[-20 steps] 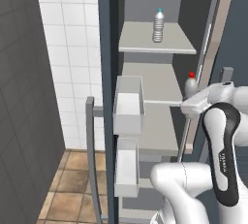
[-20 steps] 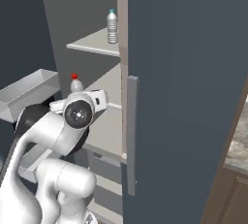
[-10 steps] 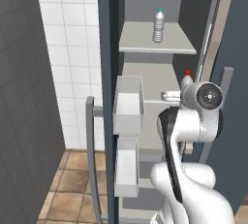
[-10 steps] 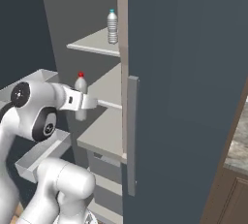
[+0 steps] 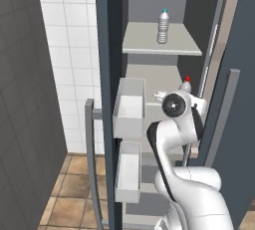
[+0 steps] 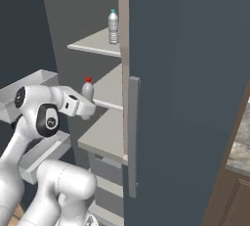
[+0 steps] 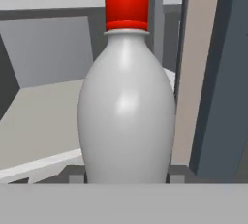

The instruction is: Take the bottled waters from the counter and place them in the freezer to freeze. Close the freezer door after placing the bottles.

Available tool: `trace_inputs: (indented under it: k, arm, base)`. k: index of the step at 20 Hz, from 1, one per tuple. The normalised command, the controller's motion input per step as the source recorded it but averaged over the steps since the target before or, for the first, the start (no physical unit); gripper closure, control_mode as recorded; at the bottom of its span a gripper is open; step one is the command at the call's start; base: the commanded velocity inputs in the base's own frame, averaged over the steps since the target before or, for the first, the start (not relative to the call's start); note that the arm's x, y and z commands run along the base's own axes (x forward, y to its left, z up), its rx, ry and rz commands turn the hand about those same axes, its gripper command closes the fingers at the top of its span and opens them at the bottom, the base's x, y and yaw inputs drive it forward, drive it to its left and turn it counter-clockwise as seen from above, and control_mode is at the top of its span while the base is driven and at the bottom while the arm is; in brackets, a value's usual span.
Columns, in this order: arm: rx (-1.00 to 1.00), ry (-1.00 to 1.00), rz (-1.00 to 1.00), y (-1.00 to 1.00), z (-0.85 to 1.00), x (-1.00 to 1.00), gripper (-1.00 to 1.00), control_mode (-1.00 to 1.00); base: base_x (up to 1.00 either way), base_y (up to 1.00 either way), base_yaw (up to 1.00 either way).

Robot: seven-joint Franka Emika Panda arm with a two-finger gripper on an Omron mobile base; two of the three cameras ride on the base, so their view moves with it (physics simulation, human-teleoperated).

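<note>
My gripper (image 6: 86, 108) is shut on the red-capped bottled water (image 6: 88, 89), holding it upright just in front of the middle shelf (image 6: 110, 90) of the freezer (image 5: 160, 46). In the hand view this bottle (image 7: 127, 111) stands between my fingertips (image 7: 75, 175), and its red cap (image 5: 187, 79) shows above my hand. The teal-capped bottled water (image 5: 163, 26) stands upright on the upper shelf. The freezer door (image 5: 106, 50) hangs open to the left, with its white bins (image 5: 129, 109) facing the arm. A strip of counter (image 6: 240, 147) shows at the far right.
A second blue-grey door panel (image 6: 185, 73) with a vertical bar handle (image 6: 133, 132) stands close on the right of the opening. The open door's handle (image 5: 89, 149) and a white tiled wall (image 5: 69, 50) lie to the left. A lower shelf (image 6: 102, 134) juts out under my hand.
The arm has swung its upper joints round, and the red-capped bottle has moved a little further in toward the middle shelf. The teal-capped bottle has not moved.
</note>
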Motion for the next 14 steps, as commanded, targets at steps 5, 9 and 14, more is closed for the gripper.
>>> trace_inputs:
  k: [5, 9, 14]
  arm:
    - [0.00, -0.09, 0.07, -0.30, -0.13, 0.19, 1.00, -1.00]
    - [0.00, 0.00, 0.06, -0.19, -0.07, 0.15, 1.00, -1.00]
    - [0.00, 0.00, 0.08, -0.06, -0.24, 0.34, 1.00, -1.00]
  base:
    - [0.00, 0.00, 0.00]
    - [0.00, 0.00, 0.00]
    - [0.00, 0.00, 0.00]
